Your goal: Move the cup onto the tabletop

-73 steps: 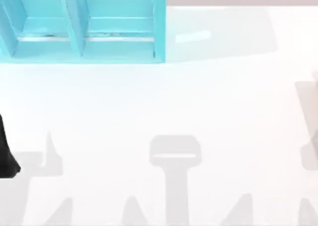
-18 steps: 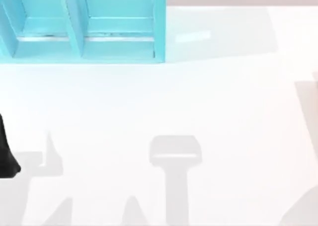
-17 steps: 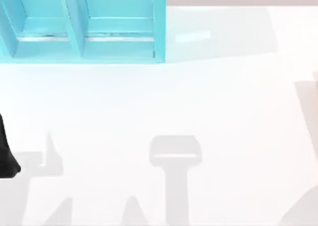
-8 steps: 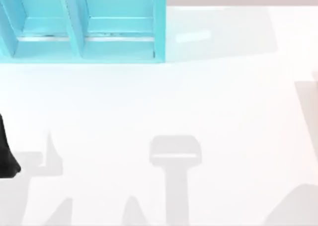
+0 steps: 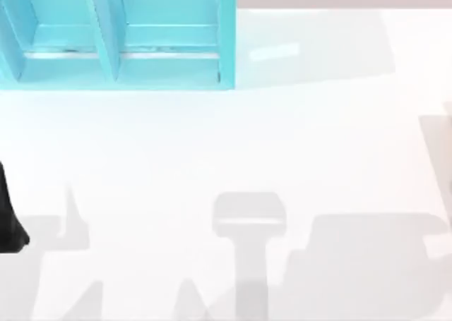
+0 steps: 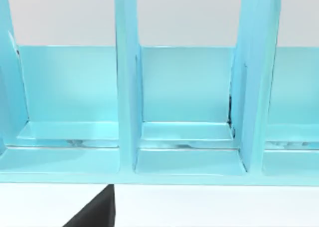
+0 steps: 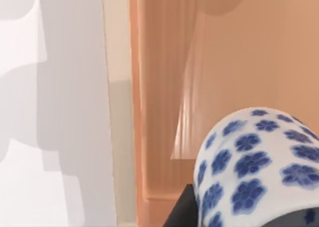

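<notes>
The cup (image 7: 254, 167), white with blue flowers, sits close against the right wrist camera with a dark part of the right hand (image 7: 187, 209) just beside its base, so it seems carried, though whether the fingers pinch it I cannot tell; behind it lies a peach-coloured panel (image 7: 164, 87), the white counter (image 7: 60, 112) beside that. The counter (image 5: 233, 144) lies bare for a landing; the turquoise shelf (image 5: 113, 46) stands with its compartments vacant; the left arm (image 5: 8, 222) rests at the counter's left edge.
</notes>
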Tool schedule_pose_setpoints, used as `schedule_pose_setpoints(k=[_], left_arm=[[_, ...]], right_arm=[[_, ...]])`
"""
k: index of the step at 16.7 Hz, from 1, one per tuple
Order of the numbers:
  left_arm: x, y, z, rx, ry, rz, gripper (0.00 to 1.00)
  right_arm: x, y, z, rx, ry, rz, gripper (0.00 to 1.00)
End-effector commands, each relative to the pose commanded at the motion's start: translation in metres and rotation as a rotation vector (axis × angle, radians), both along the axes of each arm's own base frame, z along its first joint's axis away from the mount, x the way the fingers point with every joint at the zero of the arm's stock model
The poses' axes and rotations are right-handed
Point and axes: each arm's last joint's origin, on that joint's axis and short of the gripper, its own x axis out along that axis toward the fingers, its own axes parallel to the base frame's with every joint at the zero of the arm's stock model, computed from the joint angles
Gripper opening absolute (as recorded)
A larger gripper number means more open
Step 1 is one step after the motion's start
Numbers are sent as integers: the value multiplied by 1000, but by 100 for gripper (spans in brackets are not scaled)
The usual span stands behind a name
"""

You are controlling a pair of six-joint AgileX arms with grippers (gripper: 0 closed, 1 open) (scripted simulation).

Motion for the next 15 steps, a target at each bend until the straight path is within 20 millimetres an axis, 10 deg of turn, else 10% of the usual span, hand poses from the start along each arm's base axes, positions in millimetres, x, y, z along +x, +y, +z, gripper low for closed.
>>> schedule_pose_setpoints(k=[9, 15], left_arm=[[0, 0, 0, 0, 0, 0, 100], [0, 0, 0, 0, 0, 0, 100]], right_arm=[[16, 17, 4, 4, 16, -4, 0], [80, 121, 11, -4, 24, 1, 0]])
